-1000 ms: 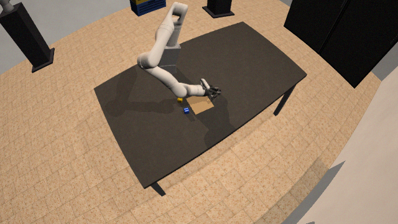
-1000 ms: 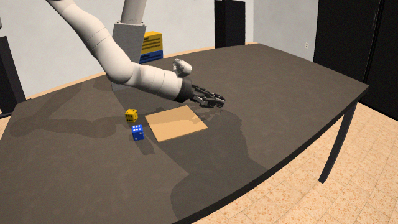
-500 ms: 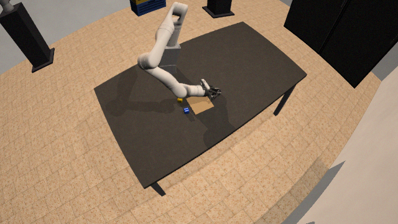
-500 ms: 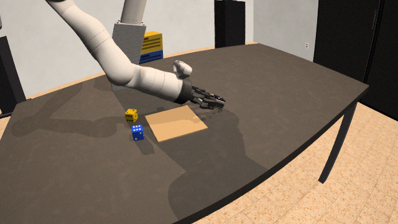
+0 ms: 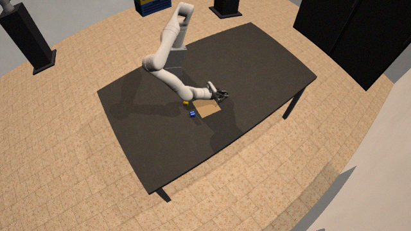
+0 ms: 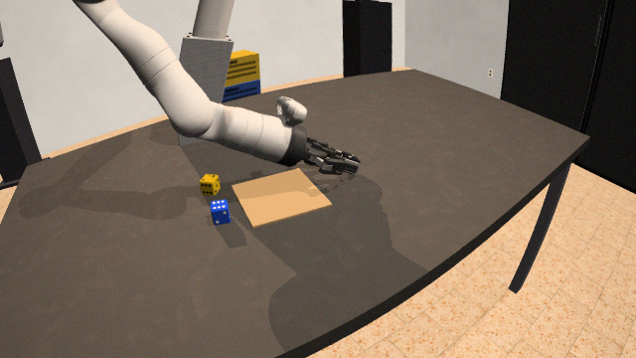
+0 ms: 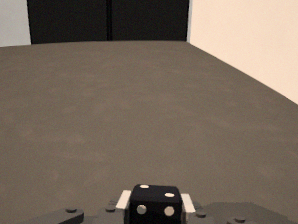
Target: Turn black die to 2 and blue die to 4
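Beige tiles surround a dark surface (image 5: 257, 64) (image 6: 422, 149) (image 7: 125, 115), with a black cabinet (image 5: 350, 35) (image 6: 547, 65) (image 7: 70, 20) beyond. Yellow (image 5: 185, 103) (image 6: 210, 184) and blue dice (image 5: 192, 114) (image 6: 220, 212) sit off the tan mat (image 5: 209, 110) (image 6: 280, 199), near its side. My gripper (image 5: 225, 94) (image 6: 354, 165) (image 7: 155, 206), slanting low past the mat's far corner, pinches the black die (image 7: 155, 206).

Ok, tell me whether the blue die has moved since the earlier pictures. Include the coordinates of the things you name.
No; the blue die (image 5: 192, 114) (image 6: 220, 212) sits at the same spot beside the mat (image 5: 209, 110) (image 6: 280, 199).
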Motion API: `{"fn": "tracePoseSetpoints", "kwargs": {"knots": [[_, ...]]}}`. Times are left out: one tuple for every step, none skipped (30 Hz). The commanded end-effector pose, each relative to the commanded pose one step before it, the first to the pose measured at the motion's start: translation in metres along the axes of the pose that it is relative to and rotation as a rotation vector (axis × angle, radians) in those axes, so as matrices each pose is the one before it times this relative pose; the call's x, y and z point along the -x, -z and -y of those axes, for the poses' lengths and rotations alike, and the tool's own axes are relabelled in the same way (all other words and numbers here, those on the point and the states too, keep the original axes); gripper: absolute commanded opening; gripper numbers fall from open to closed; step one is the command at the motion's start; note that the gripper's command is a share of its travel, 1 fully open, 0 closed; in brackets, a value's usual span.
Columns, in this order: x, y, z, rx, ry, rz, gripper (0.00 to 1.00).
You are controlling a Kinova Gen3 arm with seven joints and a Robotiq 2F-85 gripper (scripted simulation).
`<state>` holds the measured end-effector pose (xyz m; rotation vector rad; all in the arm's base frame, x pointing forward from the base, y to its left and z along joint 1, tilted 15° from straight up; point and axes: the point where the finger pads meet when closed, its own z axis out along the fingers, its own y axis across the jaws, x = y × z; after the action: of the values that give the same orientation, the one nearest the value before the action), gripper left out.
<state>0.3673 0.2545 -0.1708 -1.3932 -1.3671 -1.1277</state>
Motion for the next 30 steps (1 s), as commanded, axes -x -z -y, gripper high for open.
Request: {"fn": "tracePoseSetpoints", "kwargs": {"knots": [[-0.00052, 0.00038, -0.00059, 0.00052, 0.00105, -0.00024, 0.26], [0.0, 0.0, 0.0, 0.0, 0.0, 0.0, 0.26], [0.0, 0.0, 0.0, 0.0, 0.0, 0.0, 0.26], [0.0, 0.0, 0.0, 0.0, 0.0, 0.0, 0.26], [0.0, 0.0, 0.0, 0.0, 0.0, 0.0, 0.26], [0.0, 0.0, 0.0, 0.0, 0.0, 0.0, 0.26], [0.0, 0.0, 0.0, 0.0, 0.0, 0.0, 0.26], [0.0, 0.0, 0.0, 0.0, 0.0, 0.0, 0.26], [0.0, 0.0, 0.0, 0.0, 0.0, 0.0, 0.26], [0.0, 0.0, 0.0, 0.0, 0.0, 0.0, 0.26], [0.0, 0.0, 0.0, 0.0, 0.0, 0.0, 0.26], [0.0, 0.0, 0.0, 0.0, 0.0, 0.0, 0.26], [0.0, 0.0, 0.0, 0.0, 0.0, 0.0, 0.26], [0.0, 0.0, 0.0, 0.0, 0.0, 0.0, 0.26], [0.0, 0.0, 0.0, 0.0, 0.0, 0.0, 0.26], [0.0, 0.0, 0.0, 0.0, 0.0, 0.0, 0.26], [0.0, 0.0, 0.0, 0.0, 0.0, 0.0, 0.3], [0.0, 0.0, 0.0, 0.0, 0.0, 0.0, 0.3], [0.0, 0.0, 0.0, 0.0, 0.0, 0.0, 0.3], [0.0, 0.0, 0.0, 0.0, 0.0, 0.0, 0.34], [0.0, 0.0, 0.0, 0.0, 0.0, 0.0, 0.34], [0.0, 0.0, 0.0, 0.0, 0.0, 0.0, 0.34], [0.0, 0.0, 0.0, 0.0, 0.0, 0.0, 0.38], [0.0, 0.0, 0.0, 0.0, 0.0, 0.0, 0.38], [0.0, 0.0, 0.0, 0.0, 0.0, 0.0, 0.38], [0.0, 0.0, 0.0, 0.0, 0.0, 0.0, 0.42], [0.0, 0.0, 0.0, 0.0, 0.0, 0.0, 0.42], [0.0, 0.0, 0.0, 0.0, 0.0, 0.0, 0.42], [0.0, 0.0, 0.0, 0.0, 0.0, 0.0, 0.42], [0.0, 0.0, 0.0, 0.0, 0.0, 0.0, 0.42]]}}
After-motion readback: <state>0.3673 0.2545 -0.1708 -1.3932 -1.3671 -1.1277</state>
